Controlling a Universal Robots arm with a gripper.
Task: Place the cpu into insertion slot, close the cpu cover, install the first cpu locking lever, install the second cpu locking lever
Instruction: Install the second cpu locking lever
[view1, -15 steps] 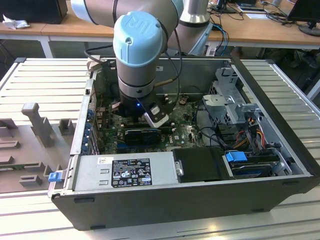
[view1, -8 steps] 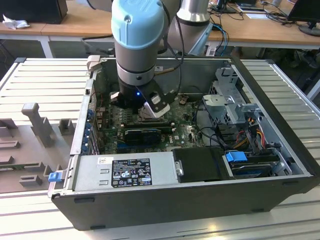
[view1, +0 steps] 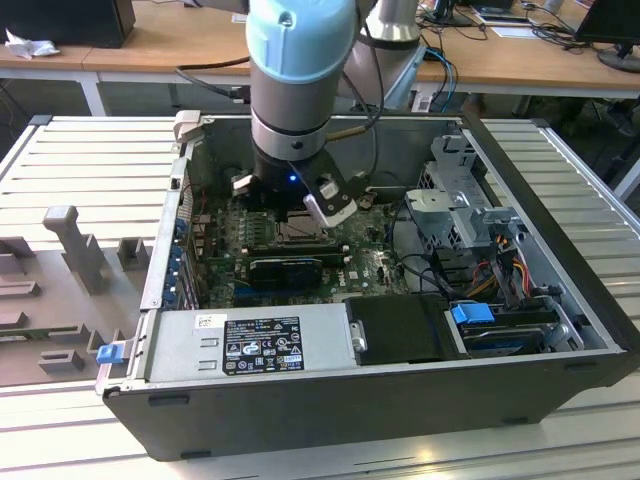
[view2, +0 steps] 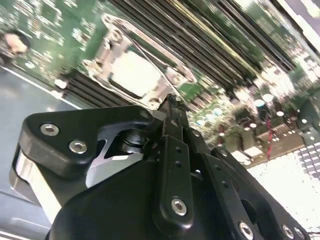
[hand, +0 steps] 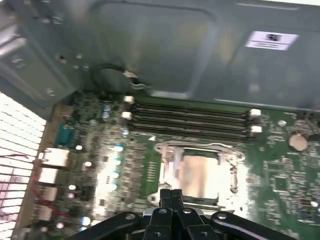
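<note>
We are seeing cpu (hand: 200, 175) sitting in insertion slot (hand: 165, 150), cpu cover (view2: 172, 65) lying over it. Gripper (hand: 171, 192) hovering just beside socket edge, fingers (view2: 172, 120) pressed together, pinching nothing. We are judging risk: tip skidding off thin lever wire, scraping green motherboard (hand: 280, 165). Lever springing loose, cover lifting, cpu shifting. Memory sticks (hand: 190, 120) sitting near.
</note>
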